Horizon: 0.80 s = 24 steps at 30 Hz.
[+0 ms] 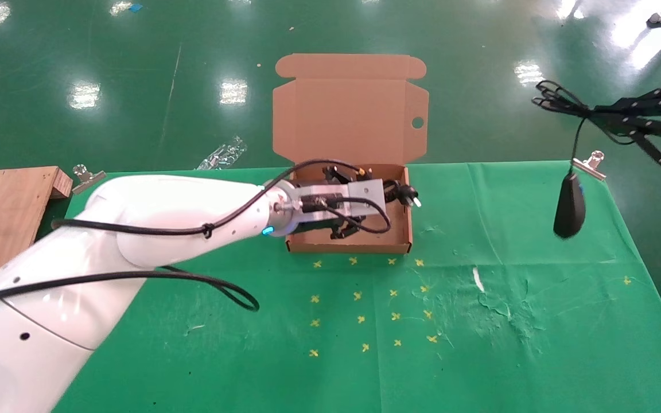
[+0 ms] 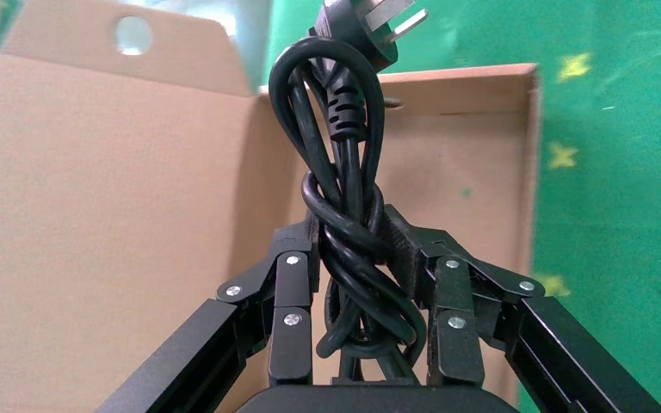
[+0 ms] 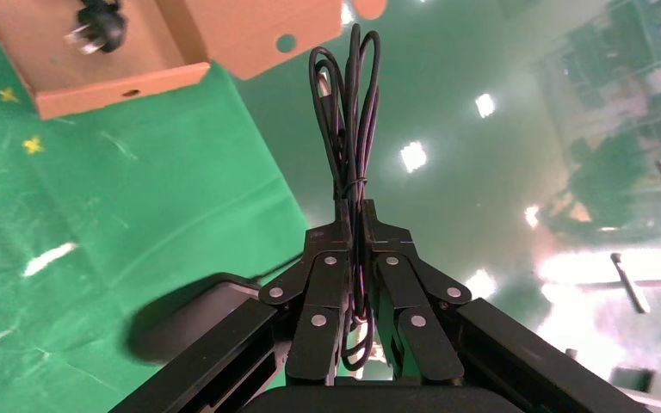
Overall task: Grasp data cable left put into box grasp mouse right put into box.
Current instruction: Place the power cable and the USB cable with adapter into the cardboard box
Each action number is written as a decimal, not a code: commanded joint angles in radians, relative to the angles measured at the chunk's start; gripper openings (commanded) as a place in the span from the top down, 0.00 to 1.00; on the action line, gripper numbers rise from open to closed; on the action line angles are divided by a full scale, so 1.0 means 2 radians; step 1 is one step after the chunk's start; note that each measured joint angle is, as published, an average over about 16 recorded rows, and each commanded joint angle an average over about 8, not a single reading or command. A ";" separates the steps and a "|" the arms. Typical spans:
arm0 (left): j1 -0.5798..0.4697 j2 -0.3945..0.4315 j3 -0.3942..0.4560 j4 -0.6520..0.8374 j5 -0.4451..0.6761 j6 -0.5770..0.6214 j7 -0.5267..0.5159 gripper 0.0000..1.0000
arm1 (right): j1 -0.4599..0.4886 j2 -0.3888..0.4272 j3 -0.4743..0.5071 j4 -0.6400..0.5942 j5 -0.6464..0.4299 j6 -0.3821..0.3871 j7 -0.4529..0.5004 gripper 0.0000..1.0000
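The brown cardboard box (image 1: 348,248) lies open at the table's far middle, its lid (image 1: 348,115) standing up behind. My left gripper (image 1: 365,201) reaches into it, shut on the coiled power cord (image 2: 344,172). In the left wrist view the gripper (image 2: 353,237) clamps the thick cord while the plug (image 1: 406,194) pokes past the box's right wall. Off the table's far right corner, my right gripper (image 1: 597,112) is shut on the mouse's bundled thin wire (image 3: 349,112). The black mouse (image 1: 570,206) dangles by that wire above the cloth.
A wooden board (image 1: 3,212) lies at the left edge. Metal clips (image 1: 86,175) (image 1: 591,163) hold the green cloth at the far corners. Yellow crosses (image 1: 365,298) mark the cloth in front of the box. A plastic wrapper (image 1: 224,154) lies on the floor beyond.
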 commanded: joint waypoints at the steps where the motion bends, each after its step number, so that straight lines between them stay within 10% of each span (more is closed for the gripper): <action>1: -0.003 0.000 0.010 0.002 0.000 -0.005 -0.007 0.00 | -0.004 -0.001 0.000 0.001 0.003 0.002 -0.001 1.00; 11: -0.018 -0.021 0.026 0.008 -0.008 -0.024 -0.026 0.00 | 0.028 -0.059 -0.012 -0.020 -0.002 0.009 -0.045 1.00; 24: -0.045 -0.157 -0.033 -0.002 0.007 -0.017 -0.118 0.00 | 0.063 -0.171 -0.047 -0.071 0.015 -0.020 -0.106 1.00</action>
